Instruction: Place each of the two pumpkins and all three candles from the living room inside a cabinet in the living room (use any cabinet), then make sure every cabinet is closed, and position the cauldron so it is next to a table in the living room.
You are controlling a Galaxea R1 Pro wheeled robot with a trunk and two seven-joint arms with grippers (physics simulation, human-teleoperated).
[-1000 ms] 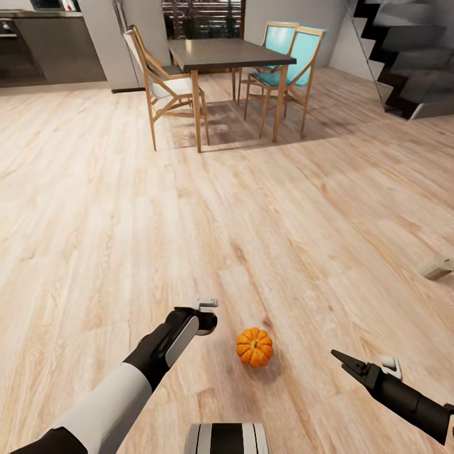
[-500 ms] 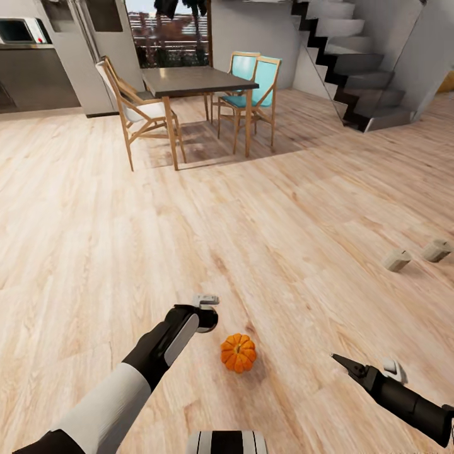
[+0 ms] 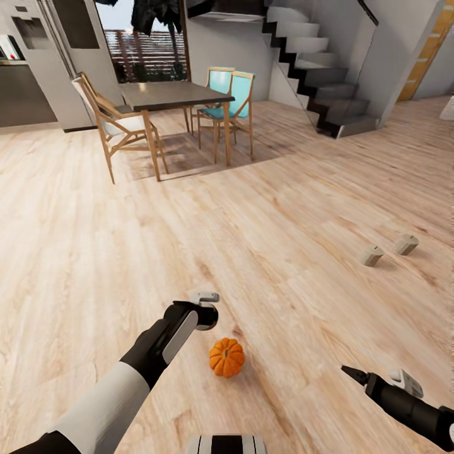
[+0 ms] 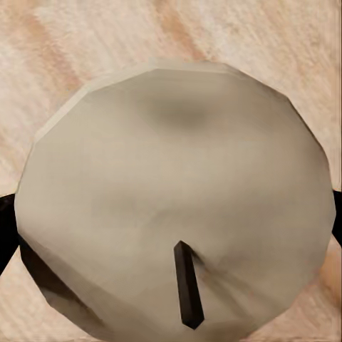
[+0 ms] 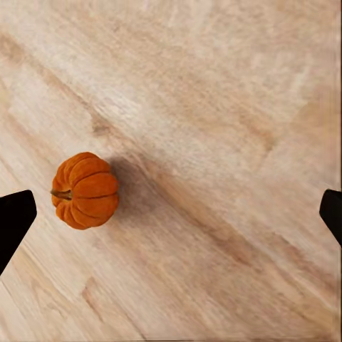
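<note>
One small orange pumpkin lies on the wooden floor between my arms, also in the right wrist view. My left gripper points down just left of the pumpkin and is shut on a tan candle, whose round top and dark wick face the left wrist camera. My right gripper hovers low to the pumpkin's right with its fingers wide apart and nothing between them. Two more candles stand upright on the floor farther right. Cabinet, cauldron and glass table are out of view.
A dark-topped dining table with wooden and teal chairs stands at the back. A staircase rises at the back right and a grey fridge stands at the back left. Open wooden floor lies between.
The whole picture has shifted, so the camera has turned right and tilted up. Two candles on the floor at the right have shifted left in the picture. Both arms keep their pose.
</note>
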